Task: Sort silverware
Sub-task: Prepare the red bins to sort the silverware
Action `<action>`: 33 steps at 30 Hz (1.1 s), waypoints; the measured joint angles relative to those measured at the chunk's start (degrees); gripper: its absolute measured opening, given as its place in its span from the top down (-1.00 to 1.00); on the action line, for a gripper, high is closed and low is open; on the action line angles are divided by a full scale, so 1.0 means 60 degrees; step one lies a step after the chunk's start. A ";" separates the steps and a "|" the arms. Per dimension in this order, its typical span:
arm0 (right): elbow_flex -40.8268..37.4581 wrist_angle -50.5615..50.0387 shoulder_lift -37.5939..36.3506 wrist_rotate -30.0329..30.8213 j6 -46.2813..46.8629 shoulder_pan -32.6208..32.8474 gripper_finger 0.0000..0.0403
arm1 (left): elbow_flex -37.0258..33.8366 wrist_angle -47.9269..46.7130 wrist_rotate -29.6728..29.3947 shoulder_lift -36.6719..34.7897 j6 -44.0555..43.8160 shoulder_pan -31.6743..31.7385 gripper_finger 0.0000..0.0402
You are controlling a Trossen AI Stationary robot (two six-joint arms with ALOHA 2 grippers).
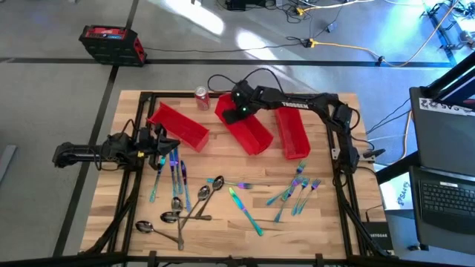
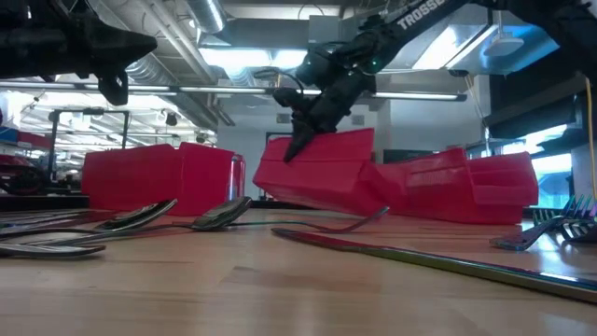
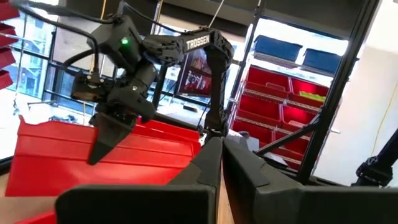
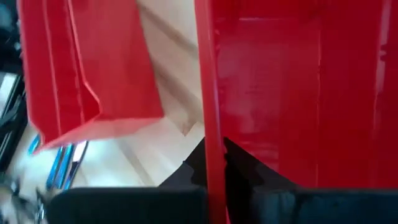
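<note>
The silverware (image 1: 223, 194) lies scattered flat across the counter's (image 1: 319, 230) near half, long axes pointing many ways. Three red bins sit toward the far edge; they are empty. My right tool (image 1: 236, 111) pinches the middle bin's (image 1: 249, 130) wall. My left tool (image 1: 165, 144) is closed, empty, near the left edge.

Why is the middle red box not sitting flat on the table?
It is tipped. The right gripper has its fingers shut on the rim of the middle red box, and the low view shows one end lifted off the table.
</note>
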 joint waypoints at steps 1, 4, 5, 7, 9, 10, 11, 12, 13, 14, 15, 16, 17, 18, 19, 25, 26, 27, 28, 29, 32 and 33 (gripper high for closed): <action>0.0000 0.0002 0.0000 0.0269 0.0235 0.0097 1.00 | 0.0000 -0.0050 0.0002 0.0000 -0.0020 -0.0004 1.00; 0.0000 -0.0017 0.0000 0.1072 0.0981 0.0387 1.00 | 0.0000 -0.0318 0.0000 0.0001 -0.0026 0.0000 1.00; 0.0027 -0.0071 0.0000 0.1367 0.1195 0.0492 1.00 | 0.0000 -0.0395 0.0003 -0.0001 -0.0027 -0.0004 1.00; 0.0200 -0.0409 0.0000 0.1863 0.1414 0.0707 1.00 | 0.0000 -0.0620 0.0004 0.0002 -0.0141 0.0000 1.00; 0.0352 -0.0586 0.0000 0.2366 0.1609 0.0903 1.00 | 0.0000 -0.0904 0.0011 -0.0001 -0.0299 0.0000 1.00; 0.0437 -0.0755 0.0000 0.2568 0.1709 0.0987 1.00 | 0.0000 -0.1011 0.0008 0.0002 -0.0269 0.0000 1.00; 0.0537 -0.1054 0.0000 0.2810 0.1820 0.1068 1.00 | 0.0000 -0.1082 0.0004 0.0002 -0.0187 0.0000 1.00; 0.0663 -0.1448 0.0000 0.3148 0.1951 0.1165 1.00 | 0.0000 -0.1111 0.0004 0.0002 -0.0101 0.0000 1.00; 0.0799 -0.1823 0.0001 0.3504 0.2057 0.1262 1.00 | 0.0000 -0.1135 0.0006 0.0001 -0.0008 0.0000 1.00; 0.0935 -0.2102 0.0004 0.3780 0.2117 0.1345 1.00 | 0.0000 -0.1139 0.0004 0.0001 0.0008 -0.0001 1.00; 0.1031 -0.2241 0.0003 0.3995 0.2181 0.1418 1.00 | 0.0000 -0.1140 0.0004 0.0002 -0.0004 -0.0002 1.00; 0.1064 -0.2308 -0.0004 0.4164 0.2272 0.1465 1.00 | 0.0000 -0.1140 0.0004 -0.0001 -0.0073 0.0000 1.00; 0.1064 -0.2396 -0.0011 0.4280 0.2346 0.1511 1.00 | 0.0000 -0.1140 0.0005 -0.0001 -0.0188 0.0000 1.00; 0.1060 -0.2526 -0.0011 0.4359 0.2395 0.1528 1.00 | 0.0000 -0.1145 0.0005 -0.0001 -0.0267 -0.0004 1.00; 0.1050 -0.2624 0.0002 0.4406 0.2478 0.1562 1.00 | 0.0000 -0.1147 0.0007 -0.0001 -0.0349 0.0000 1.00; 0.1045 -0.3259 0.0004 0.5340 0.3055 0.1613 1.00 | 0.0000 -0.1147 0.0127 -0.0001 -0.0729 0.0000 1.00; 0.1045 -0.3354 0.0007 0.5510 0.3140 0.1613 1.00 | 0.0000 -0.1158 0.0184 -0.0001 -0.0732 -0.0004 1.00; 0.1045 -0.3441 0.0007 0.5616 0.3253 0.1611 1.00 | 0.0000 -0.1175 0.0244 -0.0001 -0.0759 -0.0003 1.00; 0.1045 -0.3521 0.0007 0.5630 0.3323 0.1597 1.00 | 0.0000 -0.1187 0.0288 -0.0001 -0.0771 -0.0003 1.00; 0.1045 -0.3598 0.0004 0.5621 0.3385 0.1551 1.00 | 0.0000 -0.1184 0.0315 -0.0001 -0.0773 0.0000 1.00; 0.1045 -0.3989 0.0007 0.5639 0.3658 0.1474 1.00 | 0.0000 -0.1184 0.0328 -0.0001 -0.0769 0.0000 1.00; 0.1045 -0.4065 0.0007 0.5705 0.3752 0.1471 1.00 | 0.0000 -0.1187 0.0328 -0.0001 -0.0807 -0.0004 1.00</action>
